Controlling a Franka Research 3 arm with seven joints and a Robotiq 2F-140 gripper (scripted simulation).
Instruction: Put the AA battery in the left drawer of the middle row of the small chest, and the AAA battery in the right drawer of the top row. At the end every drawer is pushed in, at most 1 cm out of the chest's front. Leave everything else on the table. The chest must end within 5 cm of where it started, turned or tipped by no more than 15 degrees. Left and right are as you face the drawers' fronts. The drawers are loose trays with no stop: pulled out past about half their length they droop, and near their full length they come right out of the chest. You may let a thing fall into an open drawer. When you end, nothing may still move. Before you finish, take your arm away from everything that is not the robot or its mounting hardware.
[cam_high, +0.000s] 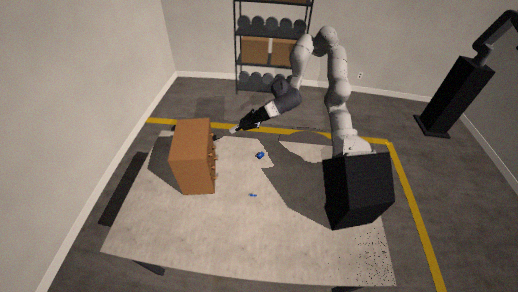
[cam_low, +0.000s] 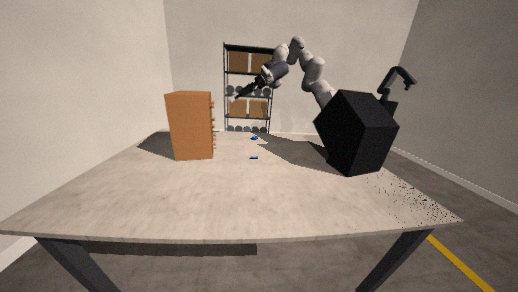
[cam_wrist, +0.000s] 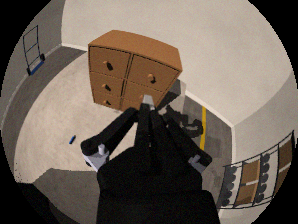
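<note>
The end effector (cam_high: 233, 129) (cam_low: 236, 97) (cam_wrist: 146, 100), closed on nothing, points down toward the left of the top view. The chest (cam_high: 192, 157) (cam_low: 190, 125) (cam_wrist: 135, 75) stands left of centre on the worktop (cam_high: 200, 235) (cam_low: 200, 200) (cam_wrist: 45, 120); its knobbed front, probably the next target, lies to the tip's lower left.

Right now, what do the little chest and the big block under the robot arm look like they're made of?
The chest looks like smooth wood or painted board: plain orange-brown, with knobs in the same color. The block could be painted metal or plastic: flat, black, dull faces, with no grain showing.
</note>
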